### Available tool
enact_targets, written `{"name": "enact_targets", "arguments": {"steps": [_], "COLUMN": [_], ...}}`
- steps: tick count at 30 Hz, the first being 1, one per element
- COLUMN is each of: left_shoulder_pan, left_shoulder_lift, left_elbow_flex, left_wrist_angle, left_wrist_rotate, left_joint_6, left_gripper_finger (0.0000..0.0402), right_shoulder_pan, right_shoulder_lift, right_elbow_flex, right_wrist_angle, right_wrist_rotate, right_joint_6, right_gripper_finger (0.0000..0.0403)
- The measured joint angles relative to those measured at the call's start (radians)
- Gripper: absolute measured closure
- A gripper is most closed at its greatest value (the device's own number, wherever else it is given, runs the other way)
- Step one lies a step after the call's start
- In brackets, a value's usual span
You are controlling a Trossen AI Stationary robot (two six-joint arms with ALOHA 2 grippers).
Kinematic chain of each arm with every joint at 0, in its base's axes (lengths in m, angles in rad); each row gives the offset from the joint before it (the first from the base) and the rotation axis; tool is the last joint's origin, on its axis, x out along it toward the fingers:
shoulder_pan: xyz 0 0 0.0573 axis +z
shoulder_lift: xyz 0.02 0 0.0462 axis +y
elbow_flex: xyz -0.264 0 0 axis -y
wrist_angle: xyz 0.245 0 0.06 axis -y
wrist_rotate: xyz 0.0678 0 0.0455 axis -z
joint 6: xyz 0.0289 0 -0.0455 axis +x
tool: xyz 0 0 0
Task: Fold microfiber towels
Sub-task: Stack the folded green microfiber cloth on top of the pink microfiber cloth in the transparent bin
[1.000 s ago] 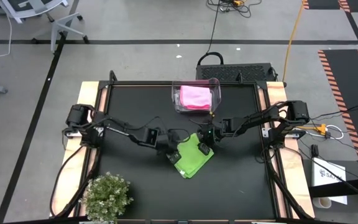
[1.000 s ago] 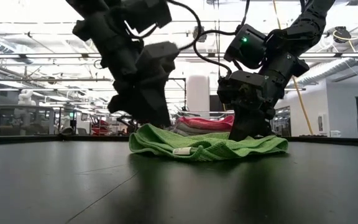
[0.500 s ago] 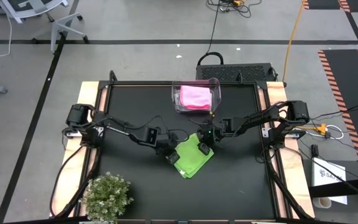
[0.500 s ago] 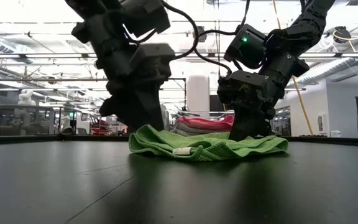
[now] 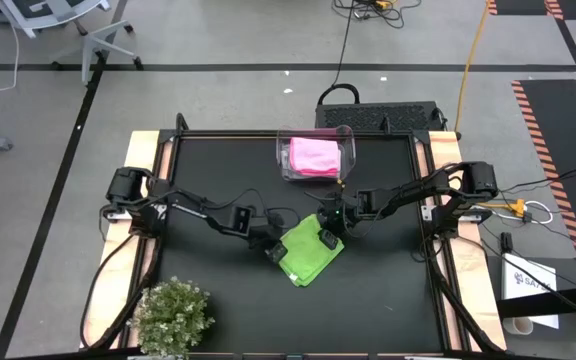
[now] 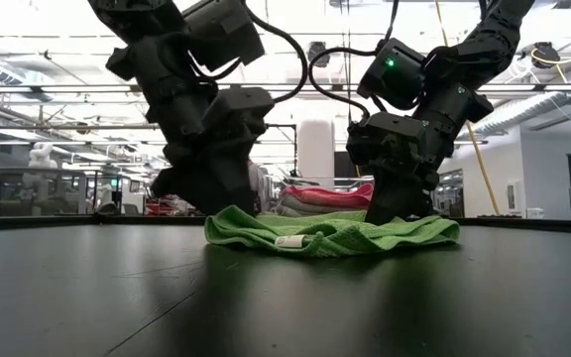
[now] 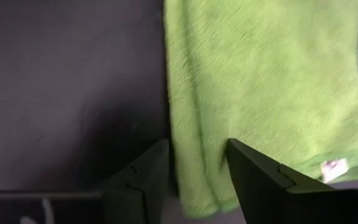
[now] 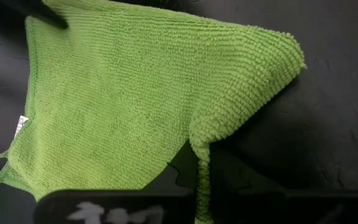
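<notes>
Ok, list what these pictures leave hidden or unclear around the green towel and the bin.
- Bin, high view: the pink towel covers whatever lies under it.
- Low view: both arms block most of the bin behind the green towel.
- Right gripper, right wrist view: its fingertips are hard to make out against the dark table.
- Green towel's tag, left wrist view: too blurred to read.

Lime green towel (image 5: 308, 255), pink towel (image 5: 313, 155), black table (image 5: 218, 180).

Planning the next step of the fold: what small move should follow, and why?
Probably close the left gripper on the lime green microfiber towel. Its fingers stand open astride the towel's edge, holding nothing, while the right gripper pins the far corner, shut on a pinch of cloth.
</notes>
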Motion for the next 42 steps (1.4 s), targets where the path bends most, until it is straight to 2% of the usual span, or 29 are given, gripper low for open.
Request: {"name": "enact_targets", "arguments": {"steps": [7,11,14,17,21,22,27,33,36,39,42], "left_shoulder_pan": [-0.014,-0.03,-0.039,-0.039,-0.037,-0.037,-0.032,0.008,0.023,0.044,0.073], "left_shoulder_lift": [0.054,0.101,0.109,0.102,0.097,0.091,0.073,0.054,0.044,0.041,0.028], "left_elbow_flex": [-0.03,-0.027,-0.027,-0.029,-0.031,-0.03,-0.019,0.056,0.125,0.242,0.384], "left_wrist_angle": [0.16,0.186,0.198,0.195,0.191,0.191,0.165,0.11,0.019,-0.051,-0.211], "left_wrist_rotate": [0.031,0.068,0.041,0.026,0.018,0.017,-0.02,-0.043,-0.044,-0.063,-0.095], "left_joint_6": [-0.046,-0.051,-0.069,-0.089,-0.08,-0.074,-0.061,0.012,0.067,0.155,0.253], "left_gripper_finger": [0.0238,0.0238,0.0245,0.0277,0.0371,0.0385,0.0395,0.0397,0.0398,0.0399,0.04], "right_shoulder_pan": [0.0,0.0,0.0,0.0,0.0,0.001,0.001,0.001,0.0,-0.002,-0.007], "right_shoulder_lift": [0.0,0.0,0.0,0.0,-0.011,-0.02,-0.095,-0.189,-0.233,-0.277,-0.326], "right_elbow_flex": [0.0,-0.001,-0.001,-0.001,-0.001,-0.002,-0.002,-0.002,-0.001,-0.001,0.0], "right_wrist_angle": [0.003,0.015,0.019,0.02,0.019,0.017,0.014,-0.005,-0.009,-0.013,-0.016], "right_wrist_rotate": [0.001,0.001,0.001,0.0,0.0,0.0,0.016,0.055,0.063,0.089,0.113], "right_joint_6": [0.016,0.019,0.018,0.016,0.02,0.025,0.026,0.027,0.027,0.026,0.027], "right_gripper_finger": [0.0395,0.0395,0.0396,0.0399,0.04,0.04,0.0401,0.0402,0.0402,0.0402,0.0402]}}
